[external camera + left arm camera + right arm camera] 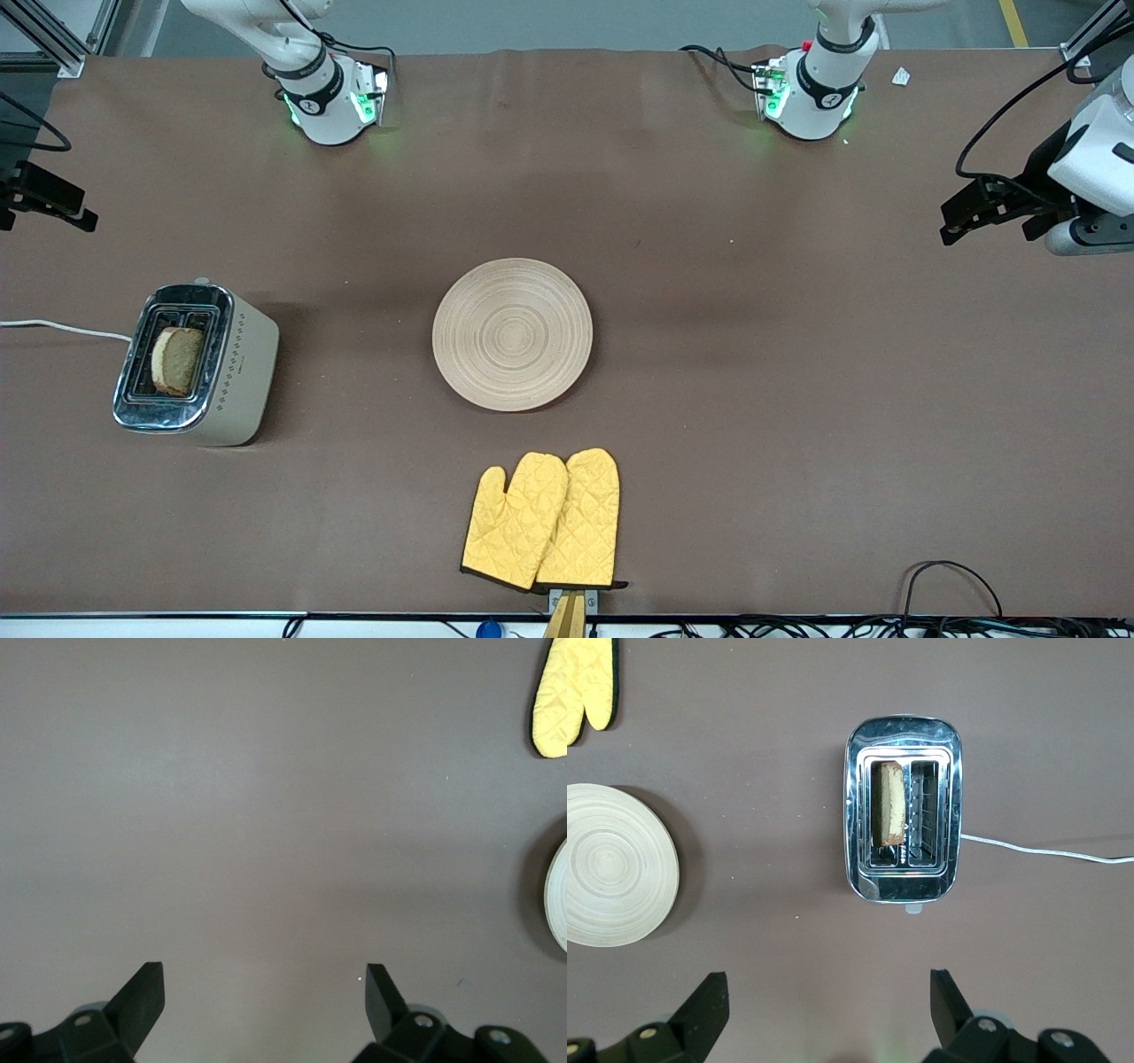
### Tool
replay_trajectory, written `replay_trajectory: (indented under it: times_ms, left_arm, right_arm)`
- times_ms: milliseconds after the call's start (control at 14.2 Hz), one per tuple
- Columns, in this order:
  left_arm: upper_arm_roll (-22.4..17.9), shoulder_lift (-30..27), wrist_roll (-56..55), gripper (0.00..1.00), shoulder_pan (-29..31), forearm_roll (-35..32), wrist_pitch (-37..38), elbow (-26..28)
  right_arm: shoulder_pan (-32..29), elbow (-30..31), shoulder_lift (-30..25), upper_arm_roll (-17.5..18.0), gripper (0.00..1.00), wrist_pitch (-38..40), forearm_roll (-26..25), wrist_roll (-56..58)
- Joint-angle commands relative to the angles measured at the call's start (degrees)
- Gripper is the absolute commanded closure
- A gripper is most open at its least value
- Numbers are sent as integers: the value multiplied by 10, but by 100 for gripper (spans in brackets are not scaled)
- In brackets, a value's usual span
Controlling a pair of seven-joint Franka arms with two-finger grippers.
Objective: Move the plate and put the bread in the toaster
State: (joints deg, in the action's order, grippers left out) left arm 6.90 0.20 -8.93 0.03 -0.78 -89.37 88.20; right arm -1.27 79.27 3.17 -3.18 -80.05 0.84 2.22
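Front view: bread stands in the toaster; the plate lies bare mid-table. My left hand and right hand hover wide, holding nothing.

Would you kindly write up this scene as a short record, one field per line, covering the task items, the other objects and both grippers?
bread: standing in one slot of the toaster
toaster: at the right arm's end of the table, white cord trailing off the table edge
plate: bare, mid-table
oven mitts: yellow pair, nearer the front camera than the plate
left gripper: open, holding nothing, over bare table at the left arm's end
right gripper: open, holding nothing, above the table beside the toaster
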Motion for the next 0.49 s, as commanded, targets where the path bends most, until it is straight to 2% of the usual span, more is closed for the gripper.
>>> replay_trajectory:
  times_ms: [0, 421]
  left_arm:
    - [0, 7, 5, 0, -2, -14, 2, -16]
    - [0, 15, 5, 0, -2, -14, 2, -17]
  right_arm:
    - [0, 23, -23, 2, 0, -5, 1, 1]
    - [-6, 23, -23, -1, 0, -6, 1, 2]
